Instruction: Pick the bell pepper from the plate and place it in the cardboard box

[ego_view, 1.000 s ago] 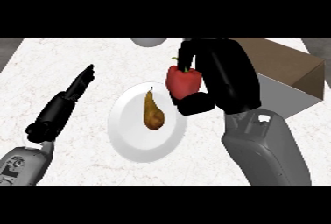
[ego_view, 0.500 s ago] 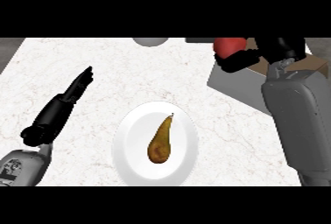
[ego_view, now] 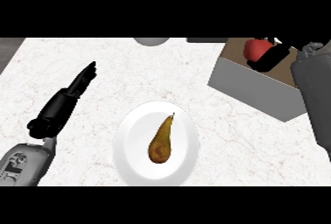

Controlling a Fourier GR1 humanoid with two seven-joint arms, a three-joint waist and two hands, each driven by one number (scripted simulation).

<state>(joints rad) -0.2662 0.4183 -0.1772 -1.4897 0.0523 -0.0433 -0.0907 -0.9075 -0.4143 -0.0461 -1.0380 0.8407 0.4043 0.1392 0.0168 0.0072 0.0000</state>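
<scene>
- My right hand (ego_view: 275,56) is up at the far right, fingers curled round the bell pepper (ego_view: 254,49), so that hand is closed on it.
- The bell pepper is red, held at the left side of my hand, and it sits above the open top of the cardboard box (ego_view: 253,89), at the box's far end. I can't tell whether it touches the box's floor.
- The cardboard box stands at the right of the counter (ego_view: 213,148), turned at an angle. Its pale near wall faces the plate, and a patch of brown shows inside by the pepper.
- My right forearm (ego_view: 313,92) comes in along the right edge and covers the box's right side.
- The plate (ego_view: 129,144) is white, near the middle and well apart from the box, with bare counter between them.
- A brownish pear (ego_view: 160,142) lies lengthwise on the plate with its stem pointing to the far side.
- My left hand (ego_view: 72,94) is to the left of the plate, fingers straight and pointing far and a little right. It's open, holding nothing and clear of the plate's rim.
- My left forearm (ego_view: 26,162) shows grey at the near left corner.
- A grey round thing (ego_view: 152,41) sits at the far edge, cut off by the view, left of the box. I can't tell what it is.
</scene>
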